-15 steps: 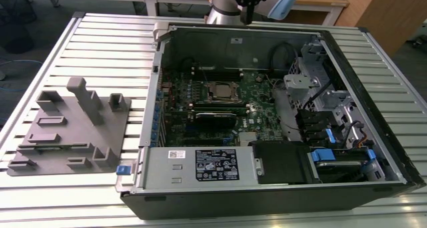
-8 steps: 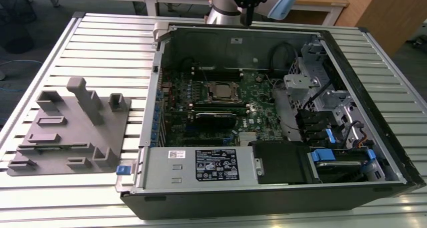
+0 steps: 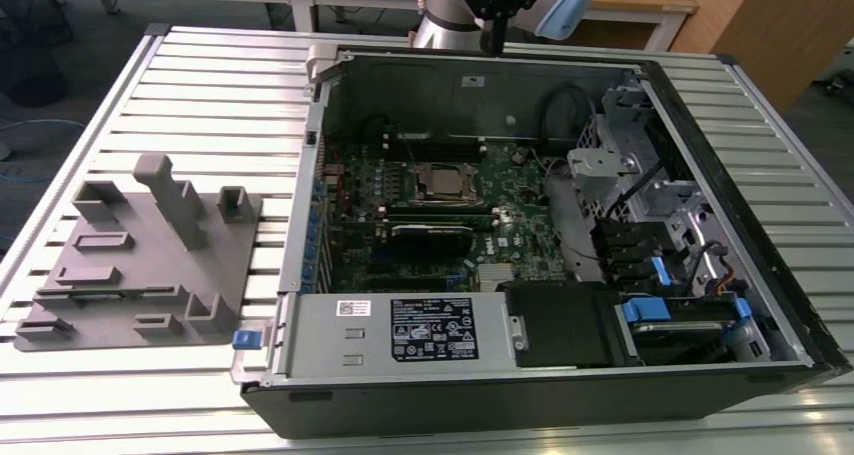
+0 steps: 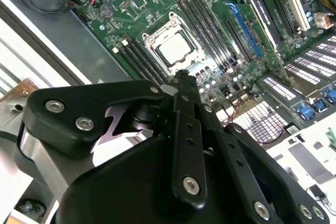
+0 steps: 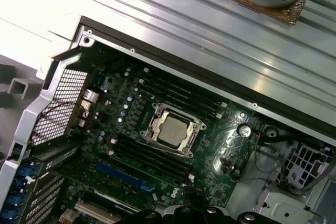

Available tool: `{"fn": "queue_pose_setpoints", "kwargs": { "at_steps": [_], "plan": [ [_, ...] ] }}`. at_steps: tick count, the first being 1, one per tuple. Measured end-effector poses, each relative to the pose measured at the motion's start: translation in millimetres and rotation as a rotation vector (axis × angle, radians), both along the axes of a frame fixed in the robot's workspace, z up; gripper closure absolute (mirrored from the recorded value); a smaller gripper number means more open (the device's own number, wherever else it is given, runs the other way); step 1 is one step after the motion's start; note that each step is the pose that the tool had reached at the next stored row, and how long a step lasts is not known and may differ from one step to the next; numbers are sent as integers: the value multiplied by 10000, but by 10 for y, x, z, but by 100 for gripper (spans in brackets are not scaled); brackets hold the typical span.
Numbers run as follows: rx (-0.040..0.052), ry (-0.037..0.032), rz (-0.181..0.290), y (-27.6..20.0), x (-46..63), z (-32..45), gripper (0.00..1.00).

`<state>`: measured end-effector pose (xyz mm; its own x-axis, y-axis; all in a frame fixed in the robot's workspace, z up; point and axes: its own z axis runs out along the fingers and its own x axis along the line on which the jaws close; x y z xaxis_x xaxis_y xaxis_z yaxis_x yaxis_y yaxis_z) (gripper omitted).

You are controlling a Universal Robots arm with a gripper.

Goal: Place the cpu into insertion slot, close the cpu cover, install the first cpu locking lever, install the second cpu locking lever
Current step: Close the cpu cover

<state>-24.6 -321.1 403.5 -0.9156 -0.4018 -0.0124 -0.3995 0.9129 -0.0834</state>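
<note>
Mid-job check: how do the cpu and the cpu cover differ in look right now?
The cpu is a solid grey plate; the cpu cover is an open, brighter silvery frame. The cpu sits in the middle; the cpu cover rings it. Both are square and appear to lie flat.

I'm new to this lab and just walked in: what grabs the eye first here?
An open computer case lies on a slatted metal table, its green motherboard exposed. The silver-grey cpu sits mid-board, and in the second wrist view the black gripper hangs above the board.
</note>
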Motion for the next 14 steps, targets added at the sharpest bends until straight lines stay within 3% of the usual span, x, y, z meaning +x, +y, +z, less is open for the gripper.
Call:
{"fn": "queue_pose_setpoints", "kwargs": {
  "at_steps": [13,14],
  "plan": [
    [0,-35,0,0,0,-66,90],
    [-1,-153,0,0,0,-260,90]
  ]
}}
